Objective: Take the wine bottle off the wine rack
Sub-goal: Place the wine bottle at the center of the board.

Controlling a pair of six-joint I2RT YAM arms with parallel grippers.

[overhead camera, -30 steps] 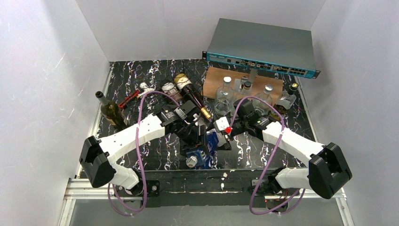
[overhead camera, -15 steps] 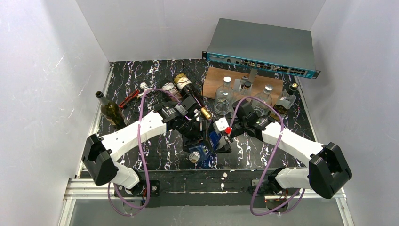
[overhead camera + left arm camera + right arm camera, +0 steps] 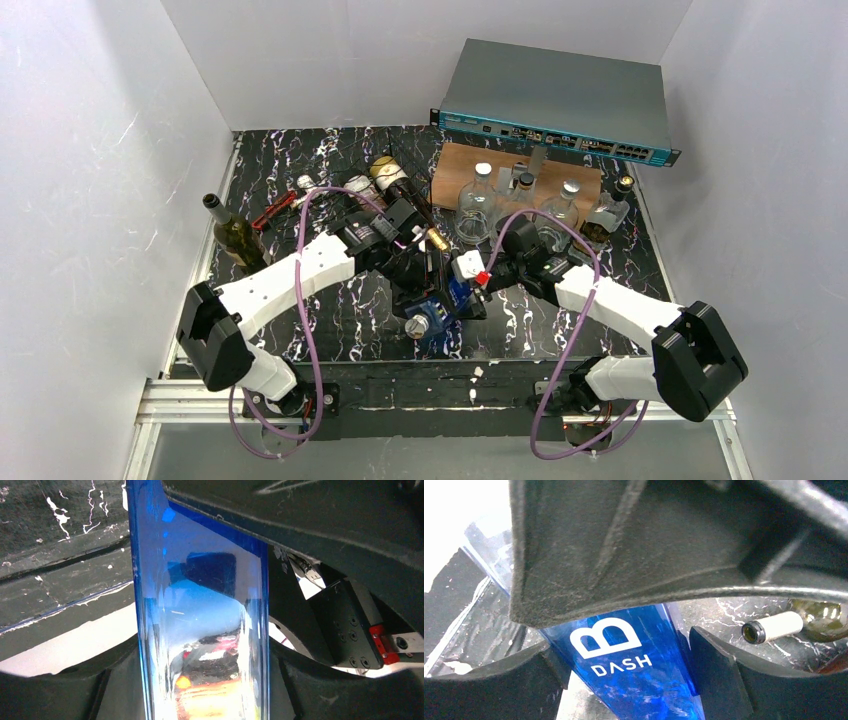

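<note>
Nudged rightward, tall blue glass bottle (image 3: pixel 438 310) stays clamped in my left end effector (image 3: pixel 202 680) so right end effector (image 3: pixel 624 680), grip unclear, can brace it.

Overhead view as I see it from my station. The bench (image 3: pixel 290 160) is black with white marbling. Far right: a grey, teal-fronted network switch (image 3: pixel 555 100) behind a brown wooden board (image 3: pixel 455 165), with clear glass bottles (image 3: pixel 478 200) upright at the board's near edge. Left edge: a green bottle (image 3: pixel 235 238) upright, with a red tool (image 3: pixel 272 212) lying just beside it.
</note>
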